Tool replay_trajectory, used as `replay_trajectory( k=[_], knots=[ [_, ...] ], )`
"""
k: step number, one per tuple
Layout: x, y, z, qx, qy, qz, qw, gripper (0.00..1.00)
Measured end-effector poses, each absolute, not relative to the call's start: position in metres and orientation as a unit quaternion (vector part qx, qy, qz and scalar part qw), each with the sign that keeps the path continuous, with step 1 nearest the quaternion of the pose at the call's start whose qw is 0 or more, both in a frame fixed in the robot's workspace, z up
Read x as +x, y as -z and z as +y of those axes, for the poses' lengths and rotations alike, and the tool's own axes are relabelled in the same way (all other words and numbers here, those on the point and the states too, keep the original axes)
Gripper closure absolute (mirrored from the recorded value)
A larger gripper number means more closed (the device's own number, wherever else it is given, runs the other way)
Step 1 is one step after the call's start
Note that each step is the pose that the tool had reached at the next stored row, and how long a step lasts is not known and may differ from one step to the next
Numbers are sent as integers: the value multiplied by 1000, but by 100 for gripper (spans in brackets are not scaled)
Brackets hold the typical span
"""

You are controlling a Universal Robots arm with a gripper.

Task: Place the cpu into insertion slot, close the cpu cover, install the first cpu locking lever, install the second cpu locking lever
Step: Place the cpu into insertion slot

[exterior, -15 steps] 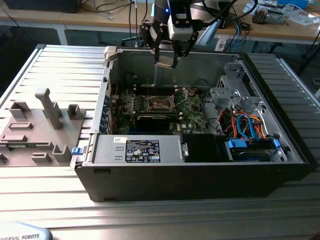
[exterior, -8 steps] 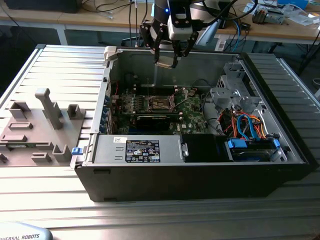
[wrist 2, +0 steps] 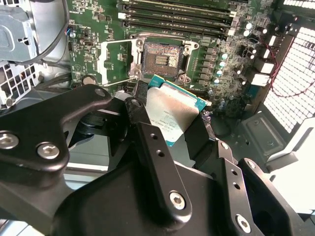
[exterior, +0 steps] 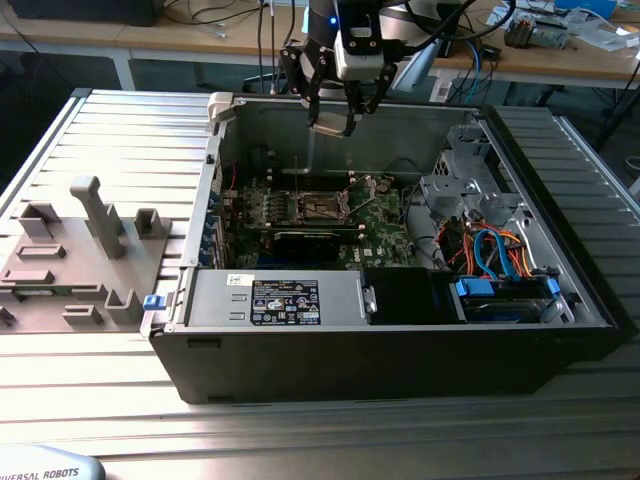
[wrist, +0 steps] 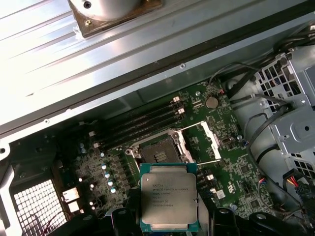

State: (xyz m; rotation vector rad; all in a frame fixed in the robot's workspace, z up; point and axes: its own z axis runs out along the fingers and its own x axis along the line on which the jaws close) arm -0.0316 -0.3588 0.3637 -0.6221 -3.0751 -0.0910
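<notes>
My gripper [exterior: 335,120] hangs above the open computer case, shut on the cpu [exterior: 328,128]. In both wrist views the cpu [wrist 2: 172,110] [wrist: 169,196] is a flat square chip with a silver top and green edge, clamped between the black fingers [wrist 2: 140,105]. Below it on the green motherboard lies the insertion slot [wrist 2: 162,59] [wrist: 160,152] [exterior: 318,207], a dark square socket, uncovered. The cpu cover [wrist 2: 110,61] [wrist: 209,135] stands swung open beside the socket. A thin locking lever [wrist: 206,162] sticks out next to the socket. The chip is well clear of the board.
Long memory slots [wrist 2: 177,14] run beside the socket. A black graphics card [exterior: 310,240] lies in front of it. A labelled power supply [exterior: 285,300] and a drive bay with blue cables [exterior: 500,290] line the case front. A grey fixture tray [exterior: 70,250] sits at the exterior view's left.
</notes>
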Motion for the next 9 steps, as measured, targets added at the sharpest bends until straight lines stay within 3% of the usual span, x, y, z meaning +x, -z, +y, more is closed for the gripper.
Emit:
replay_trajectory(
  k=[9],
  knots=[
    [-32,-364,-359,-204,29,-978,1,46]
  ],
)
